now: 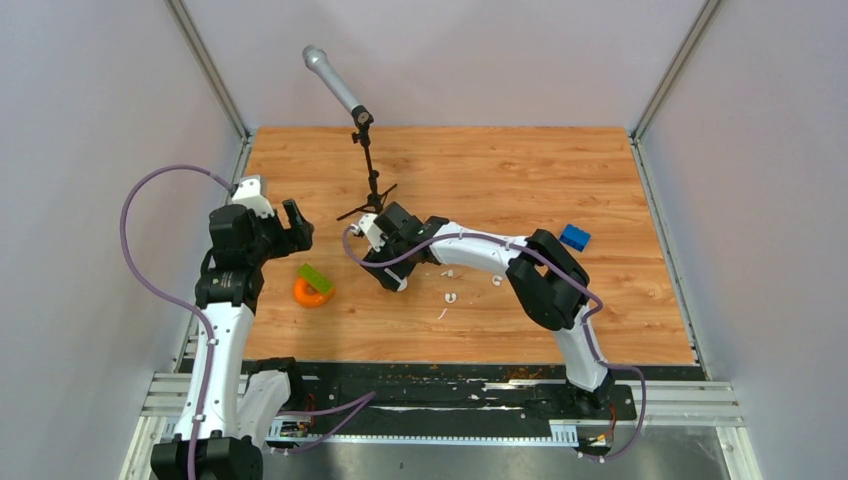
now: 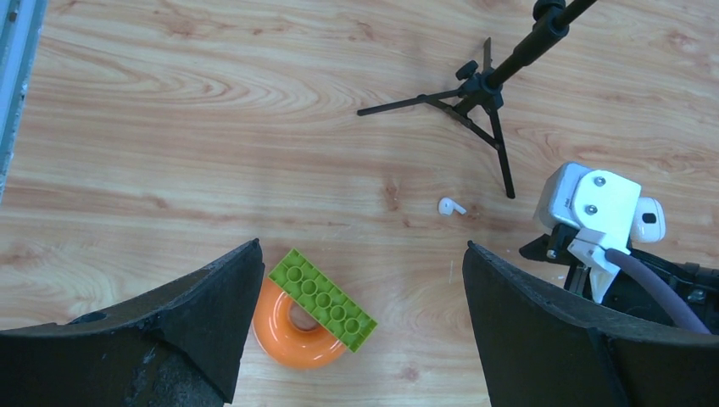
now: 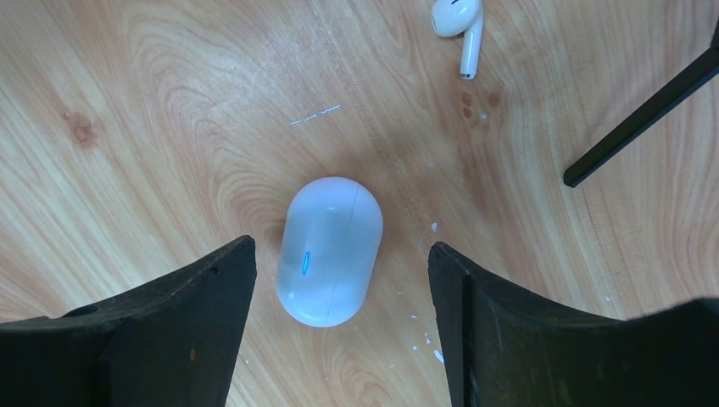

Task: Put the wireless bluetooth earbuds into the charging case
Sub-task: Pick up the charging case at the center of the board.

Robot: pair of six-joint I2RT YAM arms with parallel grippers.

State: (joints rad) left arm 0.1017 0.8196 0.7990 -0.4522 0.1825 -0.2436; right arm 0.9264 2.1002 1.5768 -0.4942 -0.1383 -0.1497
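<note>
The charging case (image 3: 329, 252) is hidden from above under the right gripper (image 1: 385, 265), clearly the nearer arm. Left wrist: the left gripper (image 2: 360, 254) gapes wide by an orange ring (image 2: 284, 339), no case. Right wrist: case closed, untouched between parted fingers (image 3: 169, 339), long axis across their closing line

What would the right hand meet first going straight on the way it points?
Likely the smooth white oval plastic charging case, lying closed and centred within the open right hand; depth is unclear.
</note>
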